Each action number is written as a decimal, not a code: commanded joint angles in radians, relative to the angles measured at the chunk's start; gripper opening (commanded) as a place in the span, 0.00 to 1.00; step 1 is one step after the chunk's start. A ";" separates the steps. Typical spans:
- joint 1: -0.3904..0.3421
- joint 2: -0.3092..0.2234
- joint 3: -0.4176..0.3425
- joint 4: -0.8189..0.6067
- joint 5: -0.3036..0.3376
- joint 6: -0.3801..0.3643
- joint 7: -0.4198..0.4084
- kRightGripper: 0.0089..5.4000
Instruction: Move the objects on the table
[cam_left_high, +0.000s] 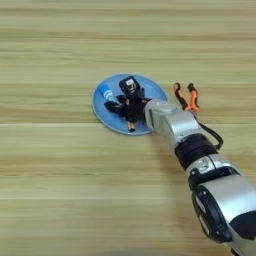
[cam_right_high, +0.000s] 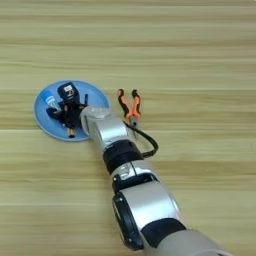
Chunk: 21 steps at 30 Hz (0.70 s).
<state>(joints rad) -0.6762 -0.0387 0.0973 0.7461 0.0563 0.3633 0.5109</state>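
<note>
The broad light wooden worktop (cam_left_high: 60, 190) fills the view, marked with pale horizontal grain stripes. A round light-blue plate (cam_left_high: 152, 87) lies flat on it, a little above the middle in the left eye view. The right arm's silver forearm (cam_right_high: 107, 131) is seen to come up from the lower right corner, and its black pincer (cam_left_high: 127, 102) is held over the plate, covering most of the plate's middle. A small blue-and-white capped tube (cam_left_high: 106, 93) is seen on the plate's left part, just beside the pincer's black fingers (cam_right_high: 52, 112), though whether it is touched by them cannot be told. A short amber-coloured tip (cam_left_high: 131, 127) sticks out beneath the pincer toward the near rim of the plate (it may be the handle end of a thin screwdriver, but too little of it is shown to be certain). The pincer is mostly closed and closing further, but whether it is grasping anything cannot be told, since its fingers are merged with the dark shapes under them. The orange-and-black-handled needle-nose pliers (cam_right_high: 130, 106) lie on the bare worktop just to the right of the plate, apart from its rim, with the two handles spread and pointing away toward the far edge and the nose pointing toward the near side. A black cable (cam_right_high: 147, 142) loops out from the forearm close to the nose of the pliers.
</note>
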 joint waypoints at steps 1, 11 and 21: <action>-0.089 -0.006 -0.012 -0.041 0.002 -0.022 -0.011 0.27; -0.076 -0.020 -0.031 -0.109 0.014 -0.012 -0.009 0.26; -0.043 -0.055 -0.054 -0.225 0.034 -0.002 0.021 0.26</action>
<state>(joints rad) -0.6573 -0.0738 0.0635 0.5973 0.0677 0.3843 0.5326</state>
